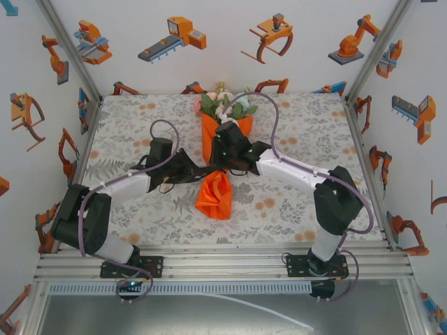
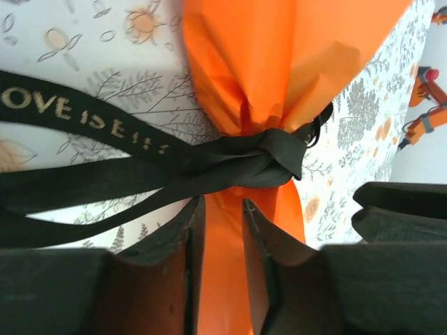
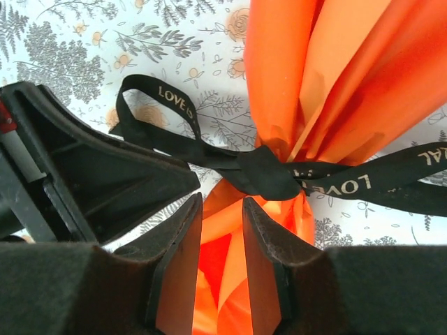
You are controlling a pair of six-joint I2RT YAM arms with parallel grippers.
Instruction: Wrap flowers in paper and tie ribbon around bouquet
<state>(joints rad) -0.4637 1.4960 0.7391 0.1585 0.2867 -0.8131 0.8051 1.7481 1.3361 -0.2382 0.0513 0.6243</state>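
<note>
The bouquet lies in the middle of the table, its flowers (image 1: pixel 222 103) at the far end and the orange paper (image 1: pixel 215 197) flaring out at the near end. The black ribbon (image 2: pixel 272 157) is knotted round the paper's pinched neck, and its lettered tails (image 3: pixel 349 183) trail off to both sides. My left gripper (image 2: pixel 222 202) hovers just short of the knot; its jaws stand a narrow gap apart, with the paper (image 2: pixel 223 279) showing through. My right gripper (image 3: pixel 222 201) faces the knot (image 3: pixel 262 174) from the other side, also slightly open over crumpled paper (image 3: pixel 223 279). Both grippers (image 1: pixel 190 167) (image 1: pixel 227 160) meet at the neck.
The grey floral table cover (image 1: pixel 300 209) spreads around the bouquet. White walls with robot pictures close in the far side and both flanks. A purple-grey cable (image 1: pixel 269 115) loops above the right arm. The right gripper's body (image 2: pixel 405 209) sits close beside the left one.
</note>
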